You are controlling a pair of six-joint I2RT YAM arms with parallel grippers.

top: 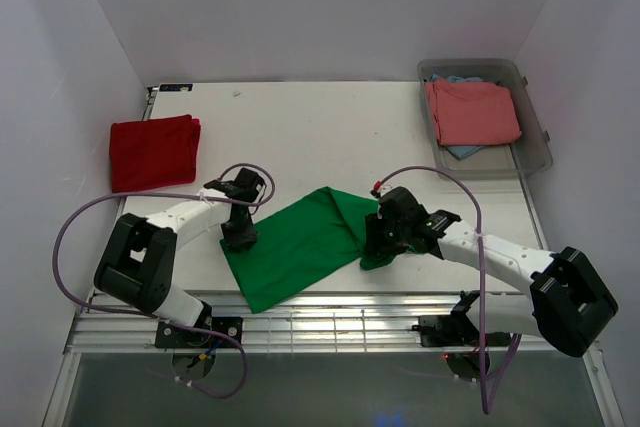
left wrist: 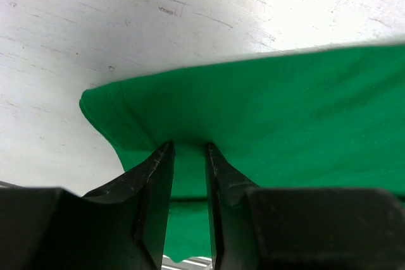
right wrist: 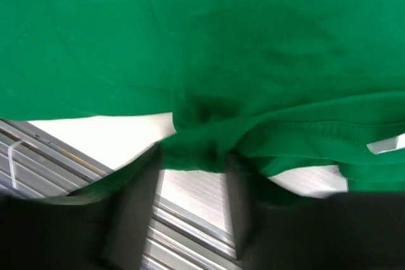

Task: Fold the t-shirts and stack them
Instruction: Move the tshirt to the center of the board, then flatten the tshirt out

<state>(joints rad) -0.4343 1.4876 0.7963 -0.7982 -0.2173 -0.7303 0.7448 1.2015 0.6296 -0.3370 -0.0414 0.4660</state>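
Note:
A bright green t-shirt (top: 300, 242) lies half folded near the table's front edge. My left gripper (top: 238, 237) stands over its left corner. In the left wrist view its jaws (left wrist: 190, 147) are narrow, with the green cloth (left wrist: 285, 112) lying flat beneath them. My right gripper (top: 375, 247) is at the shirt's right edge. In the blurred right wrist view a bunched fold of green cloth (right wrist: 221, 42) lies at the gap between the fingertips of the gripper (right wrist: 193, 156), and the hem lies over the table. A folded deep red t-shirt (top: 152, 150) lies at the far left.
A clear plastic bin (top: 540, 147) at the back right holds a salmon-pink shirt (top: 472, 112) over a light blue one (top: 462, 151). Metal rails (top: 330, 322) run along the near table edge, right under the green shirt. Purple cables loop beside both arms.

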